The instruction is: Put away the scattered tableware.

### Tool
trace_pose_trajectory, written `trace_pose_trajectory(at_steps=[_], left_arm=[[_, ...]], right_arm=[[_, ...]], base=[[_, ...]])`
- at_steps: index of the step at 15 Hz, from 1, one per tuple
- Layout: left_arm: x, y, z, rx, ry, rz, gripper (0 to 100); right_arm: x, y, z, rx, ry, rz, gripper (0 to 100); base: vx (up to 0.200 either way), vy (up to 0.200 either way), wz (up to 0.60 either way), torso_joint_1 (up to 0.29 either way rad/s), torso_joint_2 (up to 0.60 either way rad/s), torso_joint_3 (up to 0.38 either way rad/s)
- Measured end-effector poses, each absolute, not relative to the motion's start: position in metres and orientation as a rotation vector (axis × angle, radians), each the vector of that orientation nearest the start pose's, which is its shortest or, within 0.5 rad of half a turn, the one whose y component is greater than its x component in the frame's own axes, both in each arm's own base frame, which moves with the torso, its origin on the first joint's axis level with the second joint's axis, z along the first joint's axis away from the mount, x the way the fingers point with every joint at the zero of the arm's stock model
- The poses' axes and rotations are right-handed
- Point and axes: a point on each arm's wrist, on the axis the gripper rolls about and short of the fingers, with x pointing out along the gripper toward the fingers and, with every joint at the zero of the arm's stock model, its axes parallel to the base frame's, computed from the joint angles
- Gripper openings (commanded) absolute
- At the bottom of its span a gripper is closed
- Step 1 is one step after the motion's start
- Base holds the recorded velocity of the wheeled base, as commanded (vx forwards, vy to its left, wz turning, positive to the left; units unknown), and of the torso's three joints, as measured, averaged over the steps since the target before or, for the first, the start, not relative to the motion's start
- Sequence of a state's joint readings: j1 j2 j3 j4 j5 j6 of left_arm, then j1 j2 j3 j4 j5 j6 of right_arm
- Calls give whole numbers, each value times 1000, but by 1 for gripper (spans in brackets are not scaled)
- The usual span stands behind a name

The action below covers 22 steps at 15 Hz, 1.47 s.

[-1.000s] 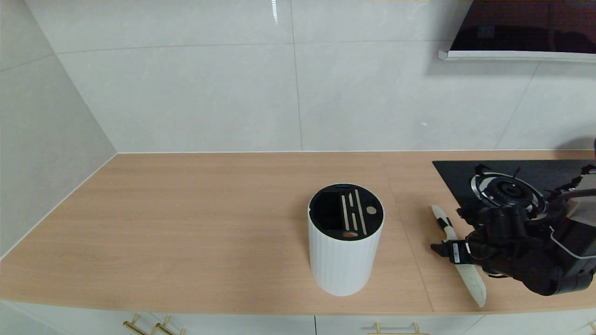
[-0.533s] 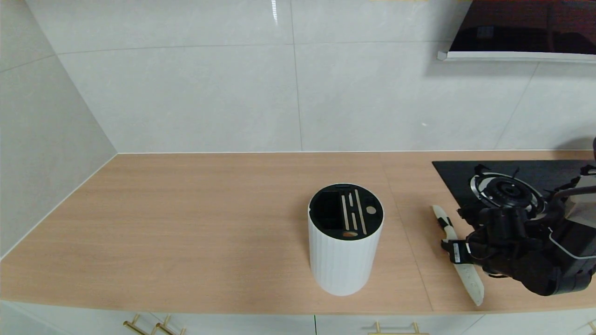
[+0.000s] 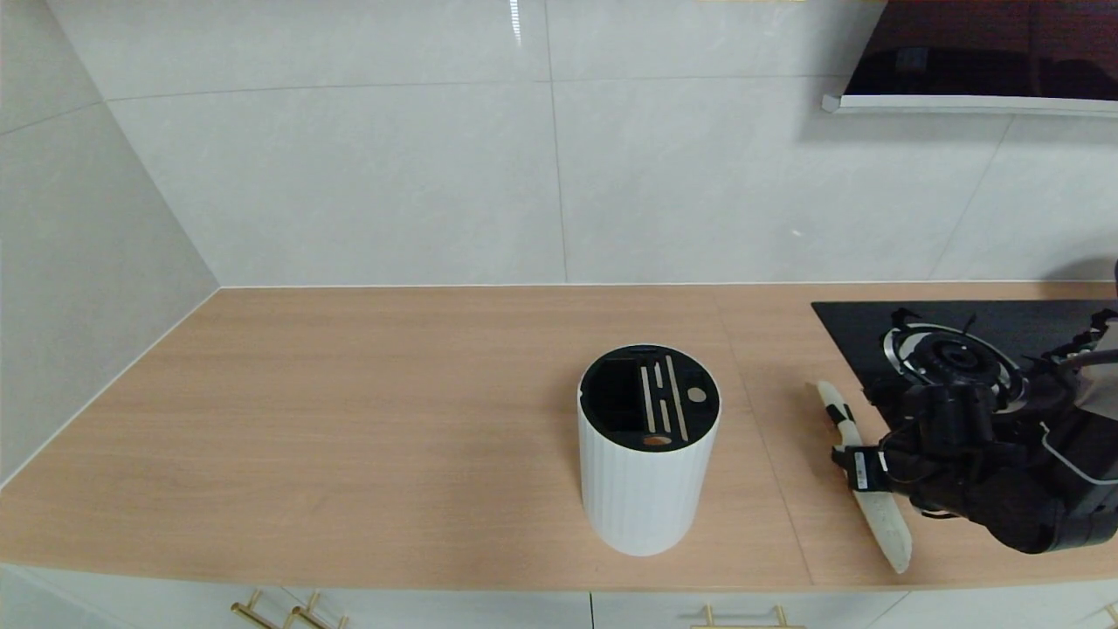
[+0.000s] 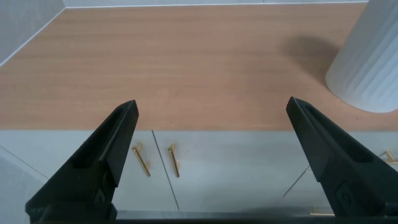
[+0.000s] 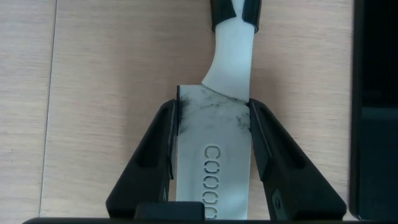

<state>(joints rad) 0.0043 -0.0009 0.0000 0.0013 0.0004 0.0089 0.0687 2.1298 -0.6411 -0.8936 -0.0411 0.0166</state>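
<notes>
the right gripper (image 3: pixel 860 467) sits low over the light brown wooden countertop (image 3: pixel 349 419), its two black fingers (image 5: pixel 163 134) pressed in narrow against the flat sides of a white-bladed knife with a white and black handle (image 3: pixel 884 522). from the wrist camera the blade (image 5: pixel 214 134) fills the gap between the fingers, gripped just behind the spot where it narrows into the handle. the knife points toward the front edge: handle toward the tiled wall, blade tip close to the counter's front lip. whether it rests on the wood or sits just clear of it i can't tell.

it lies on the strip of counter between the white ribbed cylindrical knife holder with a black slotted top (image 3: pixel 648 472) and the black glass hob with its round metal burner (image 3: pixel 948 354), nearer the hob and apart from the holder. the holder stands upright near the front edge, its slots and square compartment unfilled.

the left gripper (image 4: pixel 211 112) hangs out in front of the counter with its black fingers spread wide, gripping nothing. past it are the counter's front edge, the white holder (image 4: pixel 367 62) off to one side, and thin brass handles (image 4: pixel 173 160) on the white cabinet doors below.
</notes>
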Motion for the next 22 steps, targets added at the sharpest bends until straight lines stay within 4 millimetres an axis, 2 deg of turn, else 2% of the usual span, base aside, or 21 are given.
trace_pose_trajectory(at_steps=[4, 5, 6, 8, 11, 13, 14, 17, 20, 22], left_arm=[[-23, 0, 76, 31, -1, -10, 100], [-26, -1, 84, 33, -23, -32, 100], [-29, -2, 95, 34, -45, -60, 100], [-35, -3, 127, 37, -74, -113, 100], [-21, -4, 192, 36, -41, -188, 100], [9, -5, 235, 15, -5, -229, 100], [29, -6, 252, -14, 4, -256, 100], [107, -22, 290, -188, 3, -402, 100], [179, -67, 297, -413, 20, -592, 100], [206, -103, 289, -608, 76, -719, 100]], right_arm=[[313, 26, 84, -16, 447, 44, 0], [307, 29, 99, -18, 416, 56, 0], [302, 32, 112, -21, 398, 69, 0], [296, 43, 152, -29, 358, 91, 0], [284, 68, 220, -34, 257, 133, 0], [271, 87, 255, -12, 163, 166, 0], [265, 98, 265, 5, 132, 176, 0], [244, 126, 272, 58, 117, 249, 0], [225, 151, 270, 79, 132, 357, 0], [210, 170, 267, 95, 149, 439, 0]], base=[[0, 0, 0, 0, 0, 0], [0, 0, 0, 0, 0, 0], [0, 0, 0, 0, 0, 0], [0, 0, 0, 0, 0, 0], [0, 0, 0, 0, 0, 0], [0, 0, 0, 0, 0, 0], [0, 0, 0, 0, 0, 0], [0, 0, 0, 0, 0, 0], [0, 0, 0, 0, 0, 0], [0, 0, 0, 0, 0, 0]])
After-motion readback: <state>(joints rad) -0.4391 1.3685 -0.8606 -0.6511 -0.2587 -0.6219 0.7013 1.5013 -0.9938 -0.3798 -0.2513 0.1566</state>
